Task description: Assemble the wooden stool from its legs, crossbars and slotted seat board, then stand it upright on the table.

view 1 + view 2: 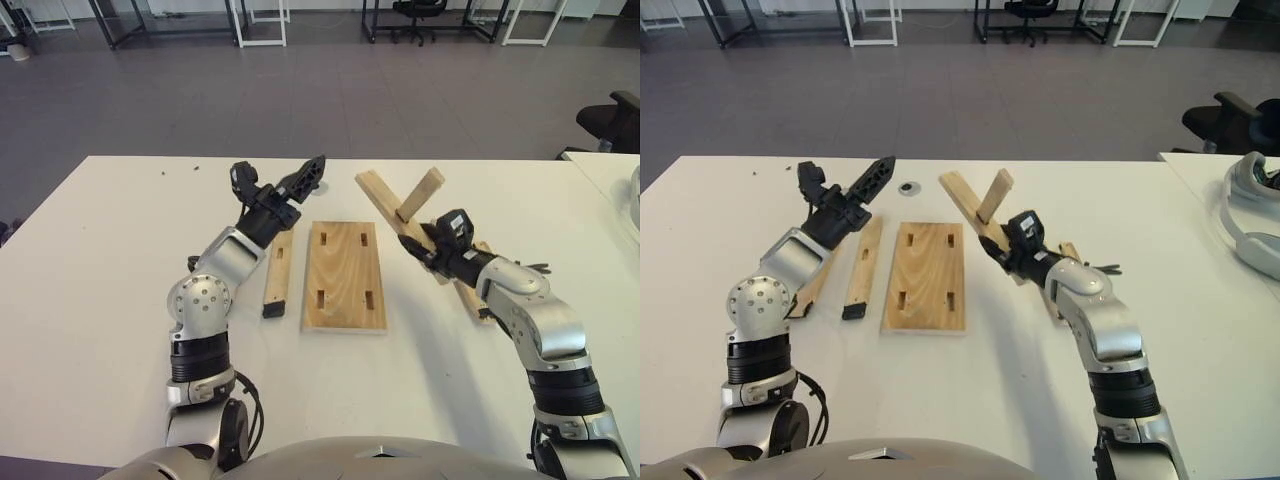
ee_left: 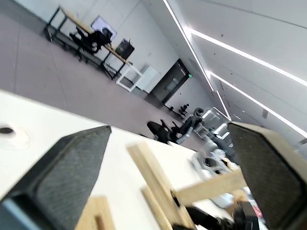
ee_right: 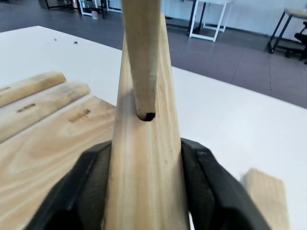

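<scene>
I have the pale wooden leg clamped in the right hand, slanted up off the white counter, likely to keep its slotted-in short crossbar clear; the rectangular slotted seat board lies flat between the arms; the left hand hovers wide open, empty, above a loose flat wooden leg.

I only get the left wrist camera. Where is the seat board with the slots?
Observer: The seat board lies flat on the table, between the two arms.
Operator: What's holding that stick I see?
Observer: The right gripper is shut on it. It's a leg with a crossbar slotted in.
Operator: Any more legs?
Observer: A spare leg lies flat along the board's left side.
</scene>
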Robot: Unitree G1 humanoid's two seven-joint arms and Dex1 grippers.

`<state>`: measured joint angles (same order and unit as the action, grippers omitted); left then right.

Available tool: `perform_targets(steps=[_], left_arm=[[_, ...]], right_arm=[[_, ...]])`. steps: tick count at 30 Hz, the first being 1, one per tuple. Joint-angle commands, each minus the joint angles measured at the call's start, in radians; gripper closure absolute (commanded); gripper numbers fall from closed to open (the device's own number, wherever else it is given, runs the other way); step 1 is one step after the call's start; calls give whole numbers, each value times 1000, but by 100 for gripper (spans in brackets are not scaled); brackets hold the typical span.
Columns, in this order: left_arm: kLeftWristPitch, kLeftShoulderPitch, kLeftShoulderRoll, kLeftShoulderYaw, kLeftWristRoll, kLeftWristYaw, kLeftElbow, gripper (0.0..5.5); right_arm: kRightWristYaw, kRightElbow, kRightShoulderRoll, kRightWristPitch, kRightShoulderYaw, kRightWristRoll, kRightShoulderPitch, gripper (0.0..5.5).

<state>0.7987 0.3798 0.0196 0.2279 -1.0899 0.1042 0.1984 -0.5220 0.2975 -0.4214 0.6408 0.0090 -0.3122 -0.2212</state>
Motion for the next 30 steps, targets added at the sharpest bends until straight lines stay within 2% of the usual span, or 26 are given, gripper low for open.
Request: perform_targets(steps=[1, 6, 24, 29, 30], left_arm=[[59, 42, -56, 14, -132, -127, 3, 103], [63, 37, -80, 8, -229, -211, 35, 103], [-19, -115, -104, -57, -229, -299, 128, 398], [-26, -155, -95, -73, -243, -346, 163, 447], [-30, -159, -89, -71, -246, -350, 167, 447]], right_arm=[[-64, 79, -2, -38, 38, -32, -64, 341], [-123, 164, -1, -43, 63, -94, -43, 341], [-134, 221, -21, -50, 83, -110, 5, 341], [-141, 232, -27, -52, 94, -110, 18, 341], [-142, 236, -27, -51, 98, -110, 21, 304]])
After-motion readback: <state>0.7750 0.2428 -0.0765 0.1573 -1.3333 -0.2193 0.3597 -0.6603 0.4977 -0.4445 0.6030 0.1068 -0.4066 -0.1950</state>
